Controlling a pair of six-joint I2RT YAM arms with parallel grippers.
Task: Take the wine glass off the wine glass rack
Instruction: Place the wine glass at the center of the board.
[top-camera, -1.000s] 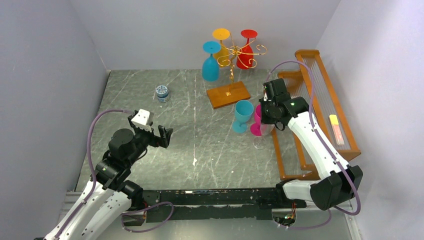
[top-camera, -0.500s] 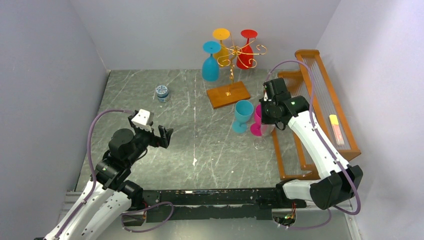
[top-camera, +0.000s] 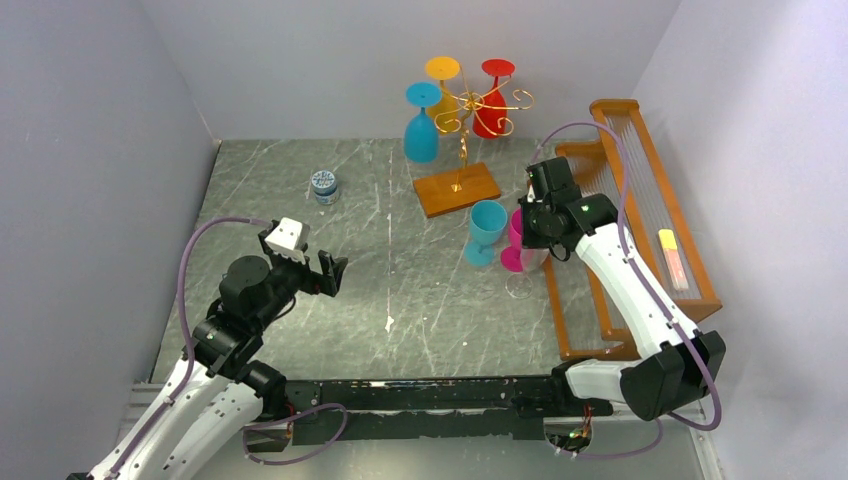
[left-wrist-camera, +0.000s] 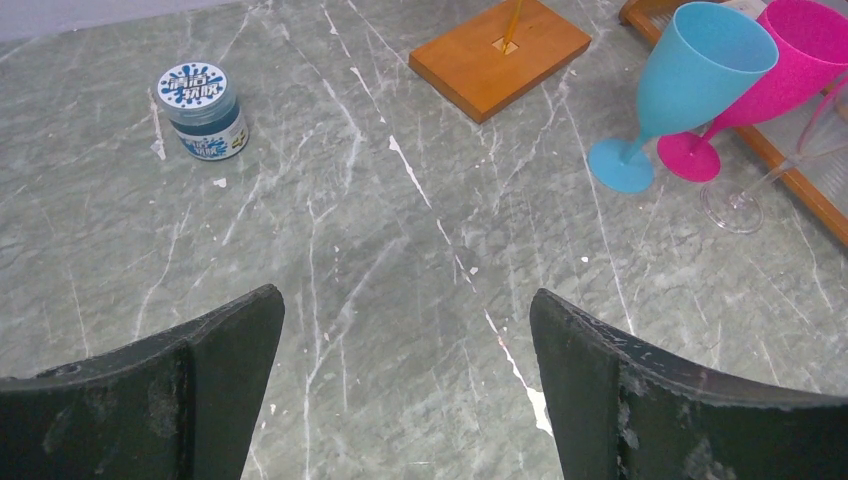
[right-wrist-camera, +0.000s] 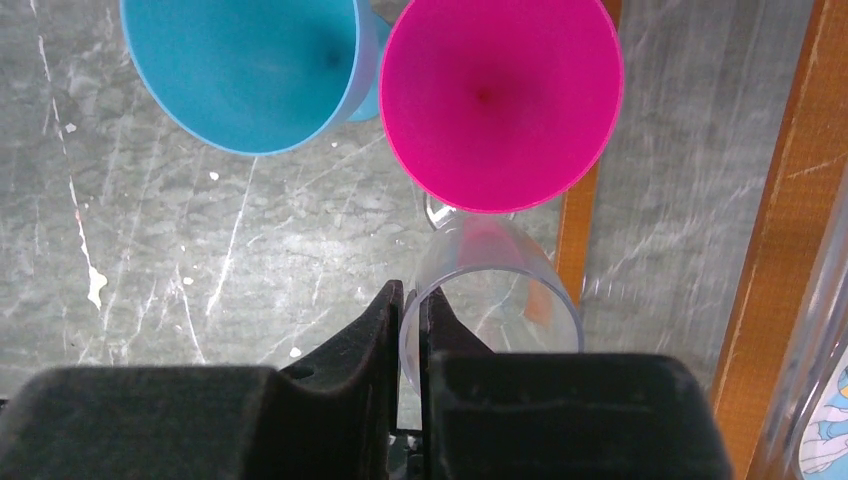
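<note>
Right pincer (right-wrist-camera: 410, 300) nearly pressed together, pinching rim of clear wine glass (right-wrist-camera: 500, 290). Glass upright, foot seemingly on worktop (top-camera: 400, 280), just beside pink glass (right-wrist-camera: 500, 100) and blue glass (right-wrist-camera: 250, 70), close against orange frame (top-camera: 690, 270). Wine glass rack (top-camera: 463, 130) stands farther back, well apart; blue, yellow, red glasses hang inverted on it. Left pincer (left-wrist-camera: 405, 298) spread wide, empty, above bare worktop. Small jar (left-wrist-camera: 205, 110) far left.
</note>
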